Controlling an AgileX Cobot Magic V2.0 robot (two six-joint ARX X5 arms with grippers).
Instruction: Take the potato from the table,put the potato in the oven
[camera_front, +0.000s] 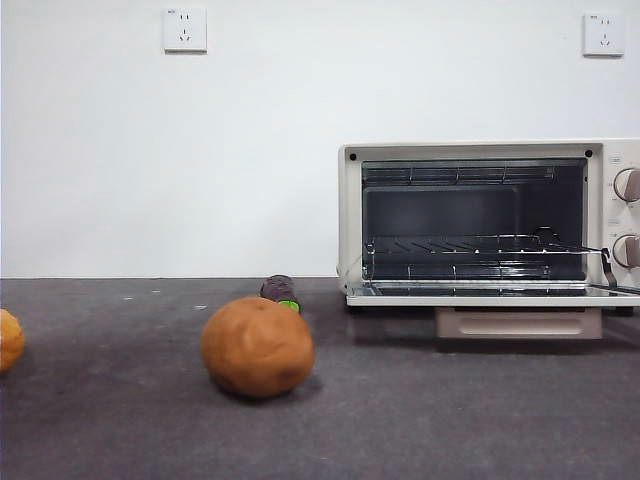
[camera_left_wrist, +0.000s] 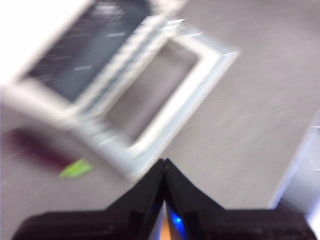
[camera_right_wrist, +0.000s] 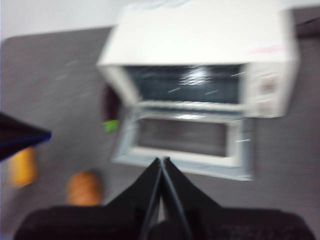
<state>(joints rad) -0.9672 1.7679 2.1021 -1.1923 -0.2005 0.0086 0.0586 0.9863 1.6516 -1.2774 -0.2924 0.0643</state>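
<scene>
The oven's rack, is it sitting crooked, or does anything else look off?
Yes: the oven stands with its door folded down, and its wire rack pokes out past the opening on the knob side. The potato looks intact.

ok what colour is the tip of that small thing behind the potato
Bright green, on a dark purple eggplant just behind the potato; clearest in the front view.

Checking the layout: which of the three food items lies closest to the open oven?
The small purple eggplant with the green tip, just left of the oven; the potato and orange fruit lie farther away.
</scene>
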